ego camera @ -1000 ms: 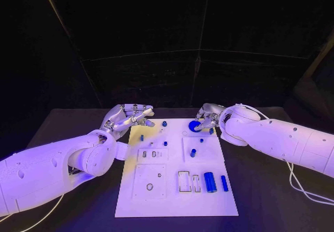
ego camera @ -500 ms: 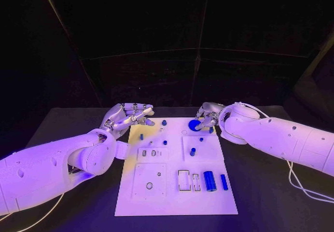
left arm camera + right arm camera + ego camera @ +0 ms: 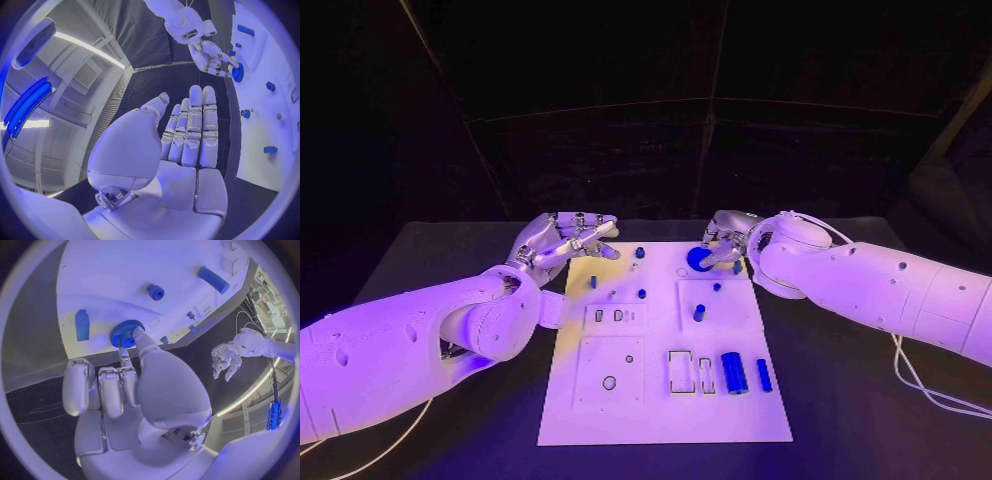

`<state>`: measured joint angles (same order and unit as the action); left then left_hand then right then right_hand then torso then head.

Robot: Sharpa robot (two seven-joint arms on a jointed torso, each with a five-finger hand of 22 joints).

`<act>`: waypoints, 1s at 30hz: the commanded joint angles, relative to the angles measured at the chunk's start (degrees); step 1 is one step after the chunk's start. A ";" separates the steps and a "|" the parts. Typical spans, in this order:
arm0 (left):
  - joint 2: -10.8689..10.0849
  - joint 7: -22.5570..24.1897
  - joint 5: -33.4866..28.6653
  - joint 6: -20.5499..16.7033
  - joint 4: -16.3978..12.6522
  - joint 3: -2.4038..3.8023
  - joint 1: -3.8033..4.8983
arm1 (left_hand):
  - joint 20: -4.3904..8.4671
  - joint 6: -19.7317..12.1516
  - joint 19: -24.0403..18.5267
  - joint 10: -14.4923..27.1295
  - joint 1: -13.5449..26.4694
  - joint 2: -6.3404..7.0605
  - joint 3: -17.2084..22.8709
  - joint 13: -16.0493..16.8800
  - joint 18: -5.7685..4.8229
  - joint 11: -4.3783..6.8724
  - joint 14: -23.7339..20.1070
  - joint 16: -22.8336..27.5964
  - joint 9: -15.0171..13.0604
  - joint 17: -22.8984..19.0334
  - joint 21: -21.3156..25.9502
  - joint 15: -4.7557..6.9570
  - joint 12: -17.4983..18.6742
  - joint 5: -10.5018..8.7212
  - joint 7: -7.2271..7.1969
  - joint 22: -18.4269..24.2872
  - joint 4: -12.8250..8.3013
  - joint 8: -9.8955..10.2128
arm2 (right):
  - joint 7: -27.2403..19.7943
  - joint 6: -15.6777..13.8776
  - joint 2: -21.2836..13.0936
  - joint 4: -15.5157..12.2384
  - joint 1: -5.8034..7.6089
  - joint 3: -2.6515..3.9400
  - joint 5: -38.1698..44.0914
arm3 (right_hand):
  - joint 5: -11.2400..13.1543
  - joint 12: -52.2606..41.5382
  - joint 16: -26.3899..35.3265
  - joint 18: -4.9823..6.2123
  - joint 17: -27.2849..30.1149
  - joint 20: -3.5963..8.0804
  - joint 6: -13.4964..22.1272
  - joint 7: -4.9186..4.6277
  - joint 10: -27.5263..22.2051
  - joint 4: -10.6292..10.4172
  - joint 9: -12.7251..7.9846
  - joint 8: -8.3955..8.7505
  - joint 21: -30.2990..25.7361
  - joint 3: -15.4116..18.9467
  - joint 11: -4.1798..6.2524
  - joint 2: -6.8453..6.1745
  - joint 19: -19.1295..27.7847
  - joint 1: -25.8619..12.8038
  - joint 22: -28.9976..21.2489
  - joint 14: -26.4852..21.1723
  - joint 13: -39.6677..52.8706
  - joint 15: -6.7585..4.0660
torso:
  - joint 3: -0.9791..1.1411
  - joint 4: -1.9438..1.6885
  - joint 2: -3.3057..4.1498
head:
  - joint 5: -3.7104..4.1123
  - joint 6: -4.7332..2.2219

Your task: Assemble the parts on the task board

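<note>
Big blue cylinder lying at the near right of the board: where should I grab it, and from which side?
Judging from the head view, take the blue cylinder at its middle, coming straight down from above, with fingers on its two long sides. It lies flat on the task board, long axis running away from the robot. A slimmer blue bar lies close on its right, so keep the fingers narrow there.

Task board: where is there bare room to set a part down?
On the task board, the near strip below the two blue cylinders is bare. The far end is crowded: the right hand holds the blue gear there.
</note>
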<state>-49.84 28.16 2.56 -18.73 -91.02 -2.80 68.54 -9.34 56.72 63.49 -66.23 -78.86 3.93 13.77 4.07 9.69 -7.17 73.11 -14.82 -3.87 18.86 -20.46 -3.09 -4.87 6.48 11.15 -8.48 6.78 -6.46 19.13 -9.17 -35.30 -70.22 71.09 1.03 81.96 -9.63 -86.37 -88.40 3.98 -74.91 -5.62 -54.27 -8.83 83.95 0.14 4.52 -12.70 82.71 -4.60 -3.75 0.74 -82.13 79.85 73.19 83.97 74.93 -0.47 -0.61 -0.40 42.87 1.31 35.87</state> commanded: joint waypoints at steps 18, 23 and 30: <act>-0.16 0.48 -0.05 0.43 0.16 0.05 0.08 | -0.01 0.12 -0.01 -0.07 -0.44 -0.04 0.53 -0.02 0.69 -0.25 -0.29 0.32 0.04 0.23 -0.12 -0.31 0.47 -0.26 0.26 -0.03 -0.23 0.32 | -0.36 -10.98 0.12 -8.89 -0.28 -0.05 10.80 | -1.92 -0.83 -0.32 -0.91 -11.48 0.94 -2.61 1.09 3.89 1.46 -0.44 0.51 0.97 -4.67 0.91 1.50 -0.94 -0.52 1.74 5.31 11.84 -0.97 | -0.01 -0.08 0.04 | -0.13 -0.37; -0.10 0.53 -0.05 0.36 0.31 0.05 0.08 | 0.00 0.15 -0.01 -0.11 -0.52 -0.08 0.62 -0.02 0.69 -0.24 -0.30 0.35 0.04 0.31 -0.13 -0.30 0.50 -0.26 0.25 -0.04 -0.30 0.34 | -0.22 -10.74 2.73 -7.97 -0.27 -0.05 12.97 | -1.81 -0.83 -0.32 -0.90 -11.48 0.93 -2.62 1.08 3.90 1.48 -0.48 0.62 0.96 -4.80 0.89 1.34 -0.92 -0.74 1.72 5.31 11.86 -0.95 | -0.05 -0.23 0.10 | -0.09 -0.30; 0.05 0.58 -0.05 0.30 0.35 0.06 0.08 | 0.00 0.15 -0.01 -0.11 -0.52 -0.08 0.62 -0.02 0.69 -0.24 -0.30 0.35 0.04 0.31 -0.13 -0.30 0.50 -0.26 0.25 -0.04 -0.30 0.34 | -0.65 -10.08 6.44 -5.66 -0.35 -0.27 14.44 | -1.73 -0.82 -0.32 -0.92 -11.48 0.92 -2.67 1.07 3.90 1.45 -0.50 0.70 0.99 -4.92 0.88 1.27 -0.95 -0.95 1.79 5.31 11.86 -0.94 | -0.01 -0.02 0.09 | -0.18 -0.37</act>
<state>-49.87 28.17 2.55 -18.75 -90.63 -2.80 68.54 -9.34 56.72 63.50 -66.23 -78.86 3.93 14.01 4.07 9.69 -7.17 72.90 -14.82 -3.87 19.11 -20.46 -3.29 -4.61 6.48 11.15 -8.48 6.55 -6.46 18.97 -18.69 -29.01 -76.07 70.69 0.73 93.77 -11.38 -87.19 -88.40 3.99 -74.90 -4.90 -54.58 -9.14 84.03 2.10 1.57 -11.73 83.59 -8.78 -3.26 2.13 -82.84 79.43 74.93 84.04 74.93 -0.94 -0.65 -0.53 42.93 1.17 35.55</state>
